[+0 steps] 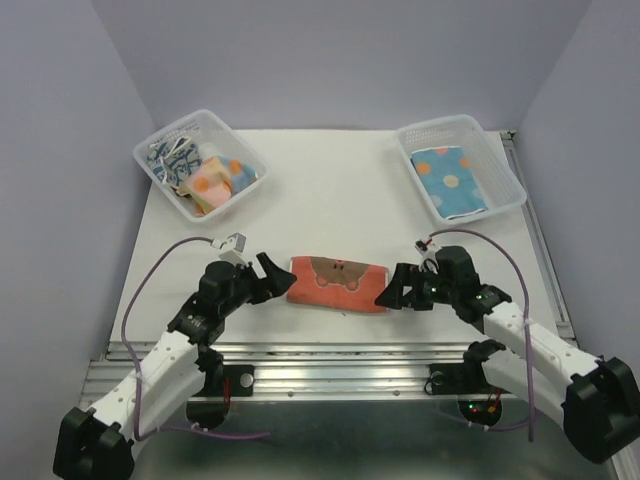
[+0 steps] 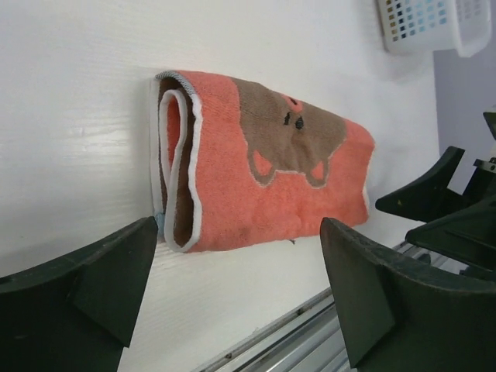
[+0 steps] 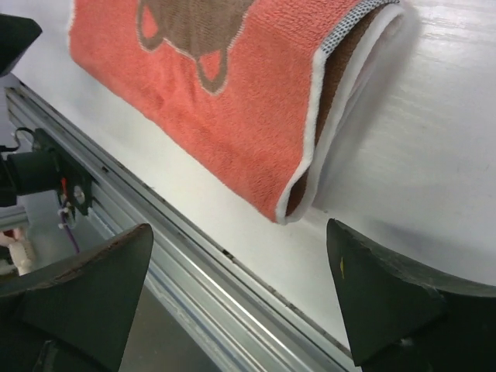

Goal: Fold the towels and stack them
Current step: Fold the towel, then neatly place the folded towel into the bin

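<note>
The orange towel (image 1: 337,283) with the brown bear print lies folded flat on the tabletop (image 1: 330,190). Your left hand (image 1: 268,275) is just beside its left end and your right hand (image 1: 392,290) just beside its right end. Both hands stand wide and hold nothing. Treat the towel as light, soft and limp: it looks like thick terry, so it should grip well, but it will likely sag, and it may fall open if you lift only 1 layer. The white hem (image 2: 178,170) at the left end curls in a loop, and the right end gapes a little. Pinch through every layer at the 2 short ends, or close 1 hand across the whole thickness at the middle of a long edge. Nothing about it looks fragile, so a firm squeeze should do no harm. The right basket (image 1: 455,125) sits beyond the orange towel and to its right, well apart, with a blue dotted towel (image 1: 452,180) lying flat in it. The left basket (image 1: 190,120) sits beyond it to the left and holds a heap of loose towels (image 1: 205,175). You cannot tell how many layers the fold has, nor what its underside looks like. The count in the heap is unclear, and so is whether anything lies under the blue dotted towel. In the left wrist view only a corner of the right basket shows.
</note>
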`<action>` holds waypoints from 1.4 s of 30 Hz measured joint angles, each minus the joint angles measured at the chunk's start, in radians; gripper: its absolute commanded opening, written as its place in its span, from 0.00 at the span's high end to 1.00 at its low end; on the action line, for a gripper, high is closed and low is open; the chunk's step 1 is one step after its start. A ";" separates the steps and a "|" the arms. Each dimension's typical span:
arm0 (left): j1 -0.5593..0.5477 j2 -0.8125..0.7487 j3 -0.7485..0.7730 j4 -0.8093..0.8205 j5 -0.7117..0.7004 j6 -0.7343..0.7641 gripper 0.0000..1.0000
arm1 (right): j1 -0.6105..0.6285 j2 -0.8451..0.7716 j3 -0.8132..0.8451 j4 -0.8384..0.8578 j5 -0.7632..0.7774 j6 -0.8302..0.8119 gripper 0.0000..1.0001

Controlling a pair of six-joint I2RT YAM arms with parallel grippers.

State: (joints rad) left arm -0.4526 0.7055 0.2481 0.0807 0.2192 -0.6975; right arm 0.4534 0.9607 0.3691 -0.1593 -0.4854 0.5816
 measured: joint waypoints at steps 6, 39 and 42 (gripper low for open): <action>-0.005 -0.132 -0.008 -0.033 -0.063 -0.048 0.01 | 0.000 -0.145 0.002 -0.071 0.036 0.010 0.00; -0.005 0.045 0.086 -0.071 -0.257 -0.007 0.01 | 0.177 0.435 0.249 0.010 0.526 0.109 0.65; -0.005 0.050 0.086 -0.078 -0.270 -0.007 0.01 | 0.179 0.459 0.256 0.026 0.535 0.117 0.75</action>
State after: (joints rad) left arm -0.4580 0.7551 0.3344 0.0025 -0.0505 -0.7048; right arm 0.6319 1.4197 0.6247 -0.1337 0.0494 0.6987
